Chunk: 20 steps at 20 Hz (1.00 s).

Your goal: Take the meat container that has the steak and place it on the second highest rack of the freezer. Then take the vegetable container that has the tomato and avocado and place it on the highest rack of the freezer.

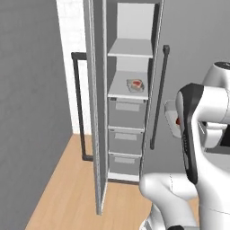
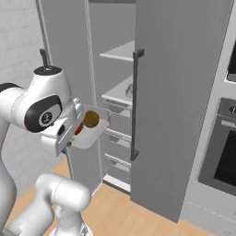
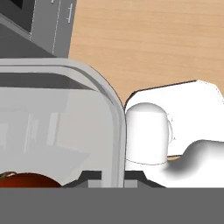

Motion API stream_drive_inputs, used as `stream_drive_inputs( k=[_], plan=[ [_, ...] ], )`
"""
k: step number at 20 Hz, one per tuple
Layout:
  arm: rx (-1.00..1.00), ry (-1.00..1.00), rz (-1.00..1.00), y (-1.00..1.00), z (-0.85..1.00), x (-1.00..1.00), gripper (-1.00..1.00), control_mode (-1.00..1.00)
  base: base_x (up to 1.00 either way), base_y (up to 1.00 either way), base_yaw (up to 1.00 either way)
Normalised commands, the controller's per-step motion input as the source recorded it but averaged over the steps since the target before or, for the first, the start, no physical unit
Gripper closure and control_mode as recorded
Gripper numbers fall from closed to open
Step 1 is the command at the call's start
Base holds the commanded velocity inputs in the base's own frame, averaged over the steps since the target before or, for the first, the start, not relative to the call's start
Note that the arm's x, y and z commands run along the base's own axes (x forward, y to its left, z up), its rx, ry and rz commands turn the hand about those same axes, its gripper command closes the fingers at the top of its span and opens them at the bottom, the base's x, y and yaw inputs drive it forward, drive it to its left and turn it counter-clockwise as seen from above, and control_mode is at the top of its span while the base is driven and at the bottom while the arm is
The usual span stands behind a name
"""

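Clear plastic walling is filling the near part of the hand view: the vegetable container [image 3: 65, 131] is sitting right against the camera, its rim passing between the two dark tips of the tool [image 3: 111, 177], which is pinching that wall edge and holding the tub out level so nothing rolls out. Seen from the right base, the container is hanging at about nine o'clock of the freezer's door handle [image 2: 135, 106], with the avocado [image 2: 91, 118] lying in it and the tomato [image 2: 78, 130] peeking red beside it, toward the arm.

Right in front of me the freezer [image 1: 130, 90] is standing open, its door swung wide so both shelves are reachable. On the second highest rack [image 1: 121, 92] the meat container with the steak [image 1: 135, 85] is already sitting, so I judge the first half of the job done. Above it, at twelve o'clock, the highest rack [image 1: 130, 47] is waiting bare. The tub is hanging low, well apart from that shelf, so a lift and a reach inward look to be what is left.
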Motion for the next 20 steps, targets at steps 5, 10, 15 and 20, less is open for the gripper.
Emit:
stream_drive_inputs(
  k=[5,10,15,20],
  plan=[
    [0.0,0.0,0.0,0.0,0.0,0.0,1.0,1.0,0.65,0.0,-0.03],
    [0.0,0.0,0.0,0.0,0.0,0.0,1.0,1.0,0.38,0.25,0.03],
    [0.0,0.0,0.0,0.0,0.0,0.0,1.0,1.0,0.06,0.46,0.13],
    [0.0,0.0,0.0,0.0,0.0,0.0,1.0,1.0,0.16,0.22,0.11]
  ],
)
